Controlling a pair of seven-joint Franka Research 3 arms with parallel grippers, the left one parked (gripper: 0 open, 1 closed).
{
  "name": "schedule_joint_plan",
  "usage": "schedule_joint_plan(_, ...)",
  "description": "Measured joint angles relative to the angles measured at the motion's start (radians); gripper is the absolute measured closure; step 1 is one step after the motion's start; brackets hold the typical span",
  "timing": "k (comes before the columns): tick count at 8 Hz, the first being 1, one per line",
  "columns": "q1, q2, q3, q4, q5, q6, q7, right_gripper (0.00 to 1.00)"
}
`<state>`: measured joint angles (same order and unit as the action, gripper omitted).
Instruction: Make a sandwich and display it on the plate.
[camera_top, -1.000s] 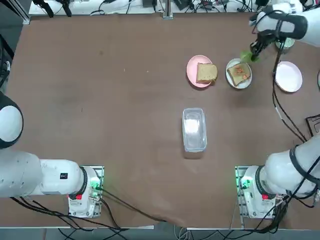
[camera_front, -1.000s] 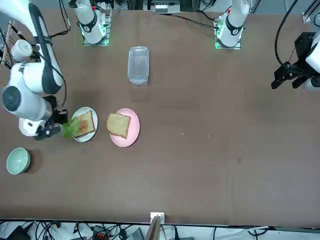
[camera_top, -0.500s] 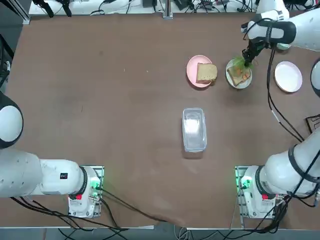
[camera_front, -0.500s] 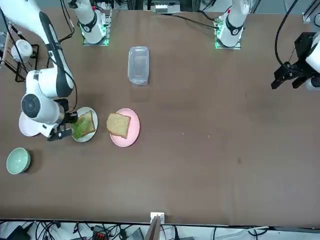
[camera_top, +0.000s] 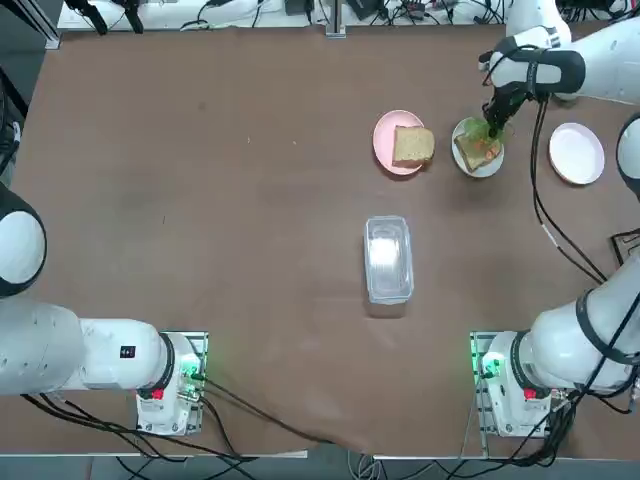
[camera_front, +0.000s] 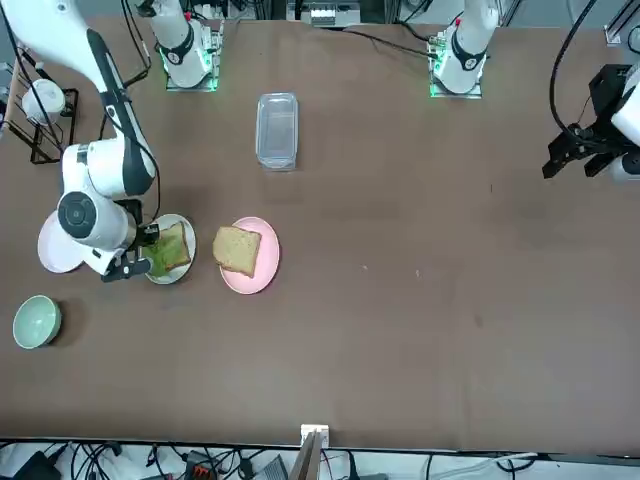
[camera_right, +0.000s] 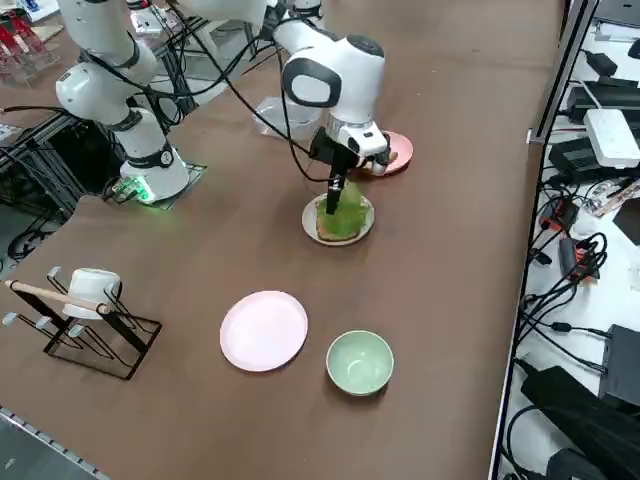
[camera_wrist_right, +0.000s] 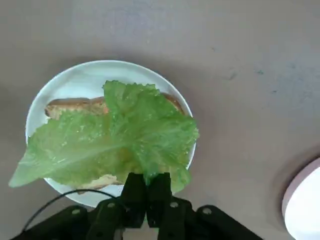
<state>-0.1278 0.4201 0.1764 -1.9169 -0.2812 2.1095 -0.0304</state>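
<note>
Top view: we find the right gripper (camera_top: 490, 128) over the far-right part of the table, directly above the white plate (camera_top: 492, 166); the lettuce leaf (camera_top: 476, 129) hangs from its tips over the far edge of the bread slice (camera_top: 474, 150) lying on that plate; the second bread slice (camera_top: 412, 146) waits on the pink plate (camera_top: 386, 128), just beside the white one toward the table's middle; the right arm is the only arm near either plate.

Front view: we see the gripper (camera_front: 143, 250) pointing down at the plate (camera_front: 183, 273), with the leaf (camera_front: 158, 258) on the side of the slice (camera_front: 173, 245) that faces the arm; leaf and bread overlap, though we judge contact here as probable rather than certain.

Right side view: the gripper (camera_right: 335, 195) stands upright over the plate (camera_right: 309, 228); the leaf (camera_right: 347, 214) drapes down onto the slice, so the release point lies straight below the fingertips, not to one side.

Right wrist view: the fingers (camera_wrist_right: 136, 189) are pressed together on one edge of the leaf (camera_wrist_right: 115, 140); the leaf's long axis runs across the plate (camera_wrist_right: 65, 82), roughly along the bread (camera_wrist_right: 67, 106) beneath it, and it covers most of the slice; one end of the leaf overhangs the plate rim; we judge that the coming move turns on opening straight down, since the bread already sits under the leaf.
</note>
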Motion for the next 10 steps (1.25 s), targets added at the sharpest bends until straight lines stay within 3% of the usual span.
schedule_joint_plan(2,0.001,0.009,0.000,-0.002,0.000,0.000,0.000,0.94)
schedule_joint_plan(3,0.001,0.011,0.000,-0.004,0.000,0.000,0.000,0.81)
schedule_joint_plan(7,0.002,0.008,0.000,0.000,-0.003,-0.012,0.000,0.04)
schedule_joint_plan(10,0.002,-0.033,0.001,0.078,0.000,-0.091,0.000,0.00)
